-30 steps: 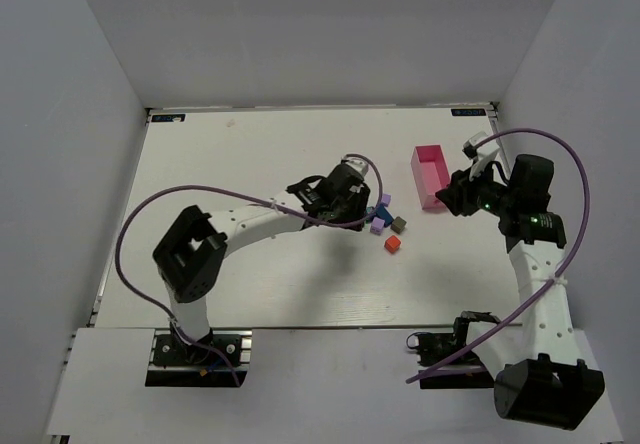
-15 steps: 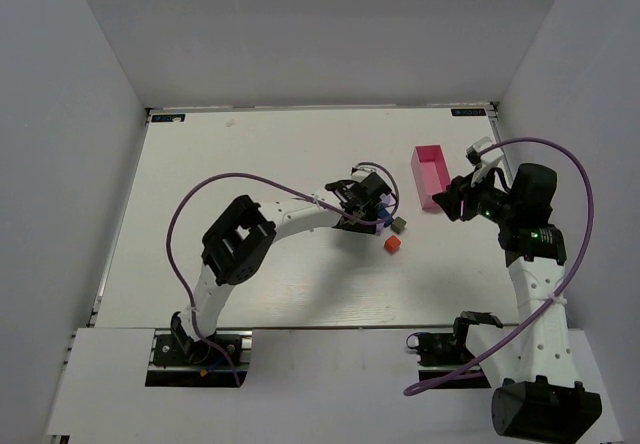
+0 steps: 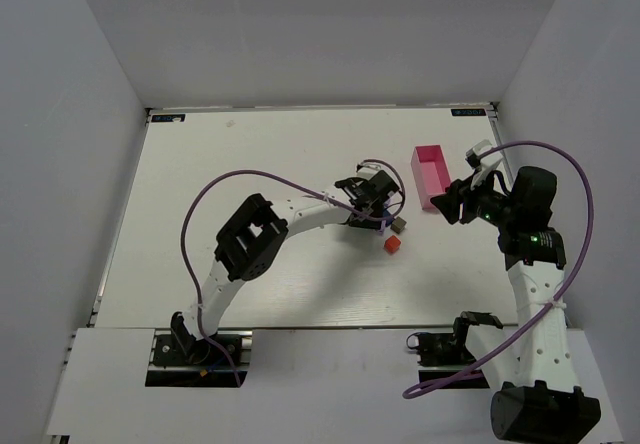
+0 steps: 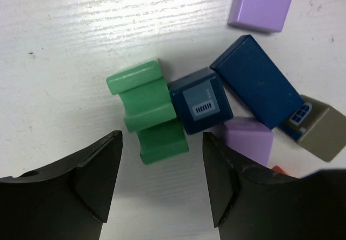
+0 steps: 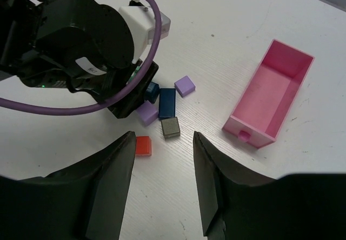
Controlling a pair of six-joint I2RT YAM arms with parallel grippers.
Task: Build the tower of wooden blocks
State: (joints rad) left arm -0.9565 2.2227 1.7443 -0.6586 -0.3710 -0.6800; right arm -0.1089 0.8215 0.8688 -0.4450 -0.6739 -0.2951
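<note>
My left gripper [image 4: 162, 175] hangs open and empty just over the white wood-grain table [image 4: 65, 29]. A green notched wooden block [image 4: 147, 110] lies just beyond its jaws, touching a dark blue cube [image 4: 201, 102] among the loose, unstacked wood blocks [image 5: 167, 104]. My right gripper [image 5: 162, 153] is open and empty too, near the open pink rectangular box [image 5: 270, 97]; plain grey walls [image 3: 320, 34] enclose the table's far edge and sides.

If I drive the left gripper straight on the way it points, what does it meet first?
Probably the green notched block: its near end lies between the open fingers of the left gripper. Height above it is unclear.
</note>
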